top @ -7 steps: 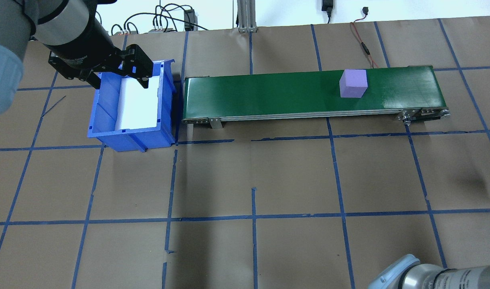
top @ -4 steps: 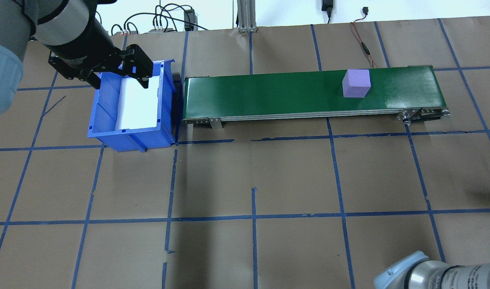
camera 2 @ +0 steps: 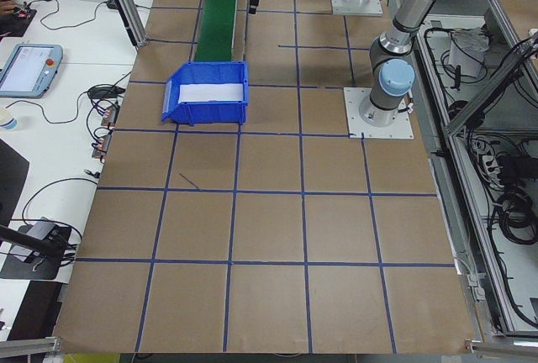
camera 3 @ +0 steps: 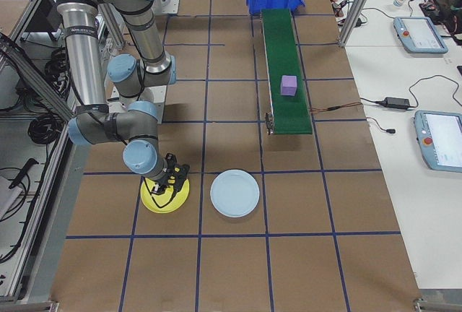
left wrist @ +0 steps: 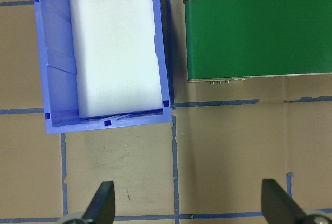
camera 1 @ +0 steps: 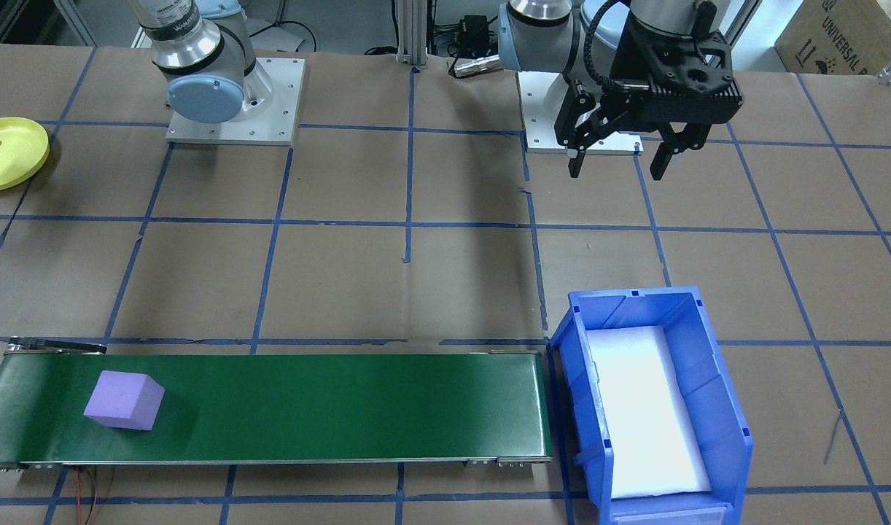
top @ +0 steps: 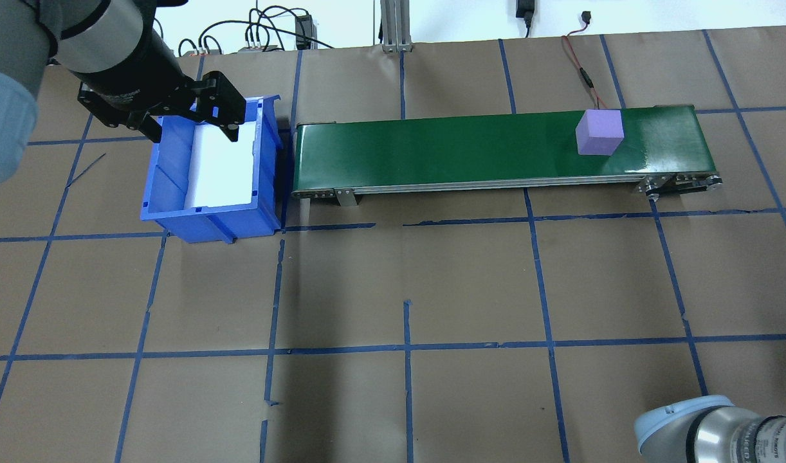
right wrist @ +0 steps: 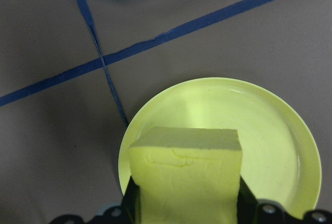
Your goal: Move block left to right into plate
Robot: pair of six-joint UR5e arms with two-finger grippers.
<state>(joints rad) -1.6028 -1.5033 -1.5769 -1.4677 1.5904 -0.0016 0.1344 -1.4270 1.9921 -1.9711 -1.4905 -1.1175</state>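
- Right gripper [right wrist: 187,211]: closed on a yellow block [right wrist: 187,175], which fills the gap between the fingers in the right wrist view. The block hangs over the yellow plate [right wrist: 270,130], covering the plate's 7 o'clock part in that view. Whether block and plate touch cannot be told.
- Exterior right view: right gripper [camera 3: 168,180] sits over the yellow plate [camera 3: 164,198], close to the robot's base side of the table. A pale blue plate [camera 3: 234,193] lies just beside the yellow one at its 3 o'clock, apart from it.
- Left gripper [camera 1: 619,157]: jaws wide, holding nothing. In the left wrist view both fingertips [left wrist: 104,203] show with bare table between them.
- Overhead view: left gripper [top: 190,119] hangs at the far, 11 o'clock corner of the blue bin [top: 174,206]. The bin holds a white foam pad [top: 222,167].
- Green conveyor belt [top: 464,151] runs from the bin's 3 o'clock side out toward the robot's right.
- Purple block [top: 599,132] rests on the belt near its right end, well apart from both grippers.
- Front-facing view: the yellow plate [camera 1: 19,157] is cut by the frame edge at 9 o'clock.
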